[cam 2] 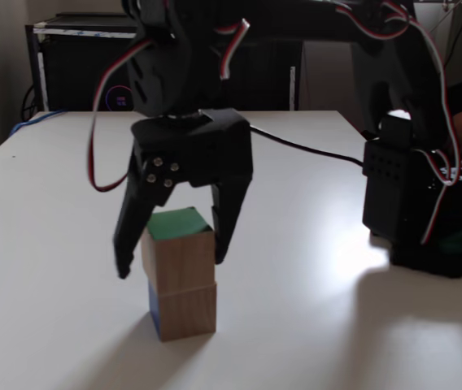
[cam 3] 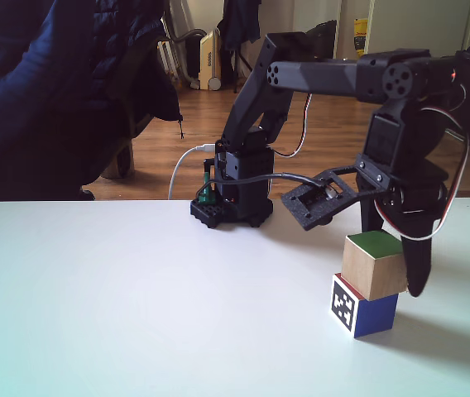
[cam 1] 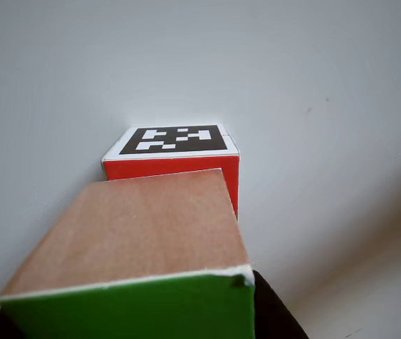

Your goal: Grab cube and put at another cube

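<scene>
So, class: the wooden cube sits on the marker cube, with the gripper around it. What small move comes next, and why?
Probably lift the gripper straight up. The wooden cube already rests on the marker cube, and in a fixed view the left finger stands apart from it, so the jaws look open; rising vertically should avoid nudging the stack.

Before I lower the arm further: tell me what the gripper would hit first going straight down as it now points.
Likely the white table: the gripper straddles the wooden cube, which sits between its fingers atop the marker cube. The palm's clearance above the green face is unclear.
</scene>
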